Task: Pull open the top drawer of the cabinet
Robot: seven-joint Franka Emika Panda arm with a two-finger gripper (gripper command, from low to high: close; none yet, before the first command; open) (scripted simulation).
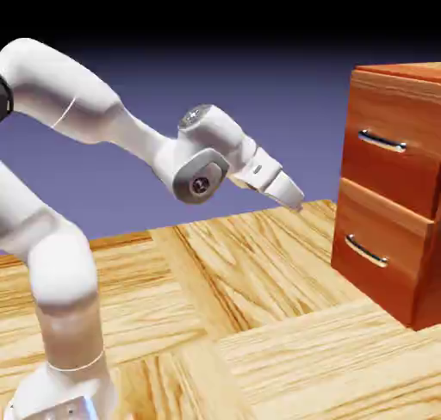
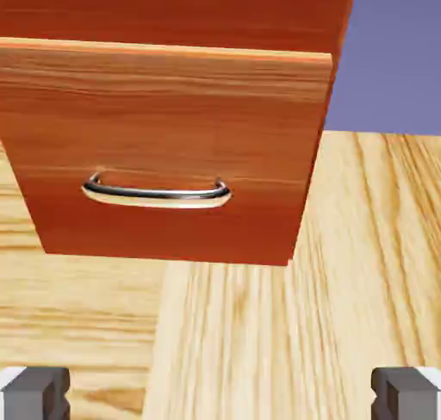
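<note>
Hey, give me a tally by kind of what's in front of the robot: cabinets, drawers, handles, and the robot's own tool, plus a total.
Cabinet: 1
Drawers: 2, the top drawer and the lower drawer
Silver bar handles: 2, the upper handle and the lower handle
Tool: 1, open, apart from the cabinet
Total: 6

The white arm (image 1: 103, 117) rises from its base, bends at the elbow and reaches forward, wrist angled slightly downward; the gripper (image 1: 291, 194) hangs in free air, its fingertips (image 2: 34, 392) spread wide apart, holding nothing
</note>
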